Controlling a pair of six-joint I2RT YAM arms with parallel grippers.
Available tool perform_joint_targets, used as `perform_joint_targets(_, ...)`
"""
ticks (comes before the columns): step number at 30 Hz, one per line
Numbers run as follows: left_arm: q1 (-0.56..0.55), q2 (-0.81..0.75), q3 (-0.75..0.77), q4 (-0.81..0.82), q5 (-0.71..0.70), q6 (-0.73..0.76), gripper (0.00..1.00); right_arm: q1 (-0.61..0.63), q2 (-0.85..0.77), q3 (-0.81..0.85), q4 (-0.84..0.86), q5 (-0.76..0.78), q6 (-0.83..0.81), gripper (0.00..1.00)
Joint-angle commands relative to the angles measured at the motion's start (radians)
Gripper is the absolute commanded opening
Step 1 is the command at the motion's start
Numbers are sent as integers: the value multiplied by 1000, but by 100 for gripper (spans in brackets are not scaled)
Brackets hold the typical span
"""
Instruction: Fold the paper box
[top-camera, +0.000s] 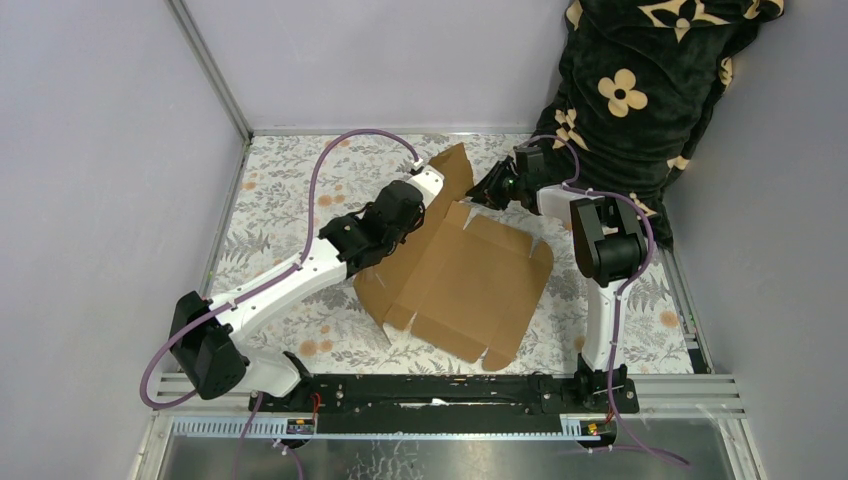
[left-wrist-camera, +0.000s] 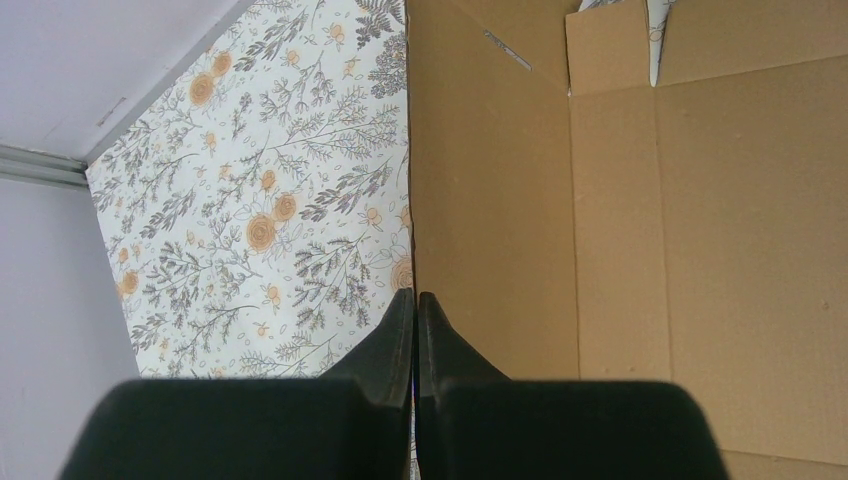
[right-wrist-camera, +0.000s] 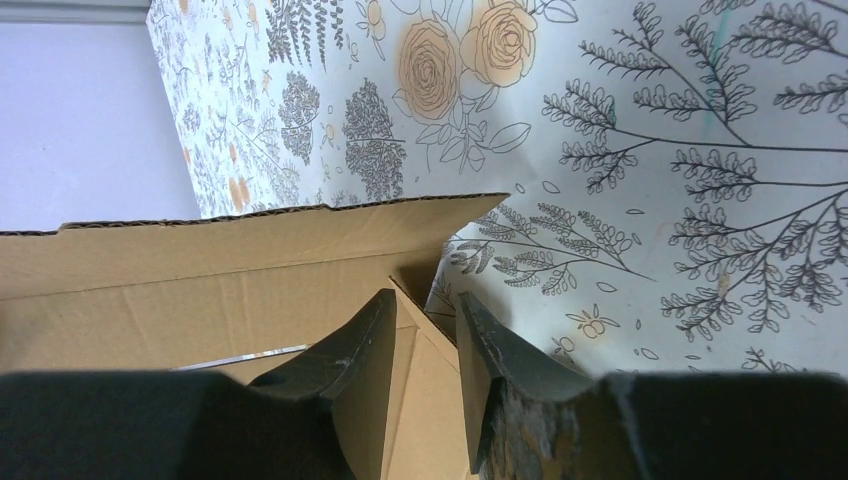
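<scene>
The paper box (top-camera: 470, 280) is a flat brown cardboard sheet lying in the middle of the floral table, with its far left flap (top-camera: 452, 172) raised. My left gripper (top-camera: 432, 192) is at that flap. In the left wrist view it (left-wrist-camera: 414, 295) is shut on the flap's thin edge, with cardboard (left-wrist-camera: 620, 220) to the right of it. My right gripper (top-camera: 482, 192) is at the sheet's far edge. In the right wrist view it (right-wrist-camera: 424, 296) is partly shut, with its fingers on either side of a small flap's corner of the box (right-wrist-camera: 220, 280).
The floral table cover (top-camera: 290, 210) is bounded by grey walls on the left and at the back. A black blanket with cream flowers (top-camera: 640, 100) hangs at the back right, just behind the right arm. The black base rail (top-camera: 440, 392) runs along the near edge.
</scene>
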Motion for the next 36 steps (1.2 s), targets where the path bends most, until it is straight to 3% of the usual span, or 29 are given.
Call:
perform_joint_targets(1,-7,-17,14,-21,-10,-3,2,-3,-24,-1,-1,7,-24,36)
perform_joint_targets(17,-17,-4,39,-24,-15,-8,2,37,-18,-105,81,-106,-21,36)
perform_joint_targets(28,-45,8,43,-40,-90,21,2,80,-65,-176,157,-125,-40,36)
perform_joint_targets(36,-84,31,43,-64,-177,49,2,93,-128,-234,238,-136,-74,47)
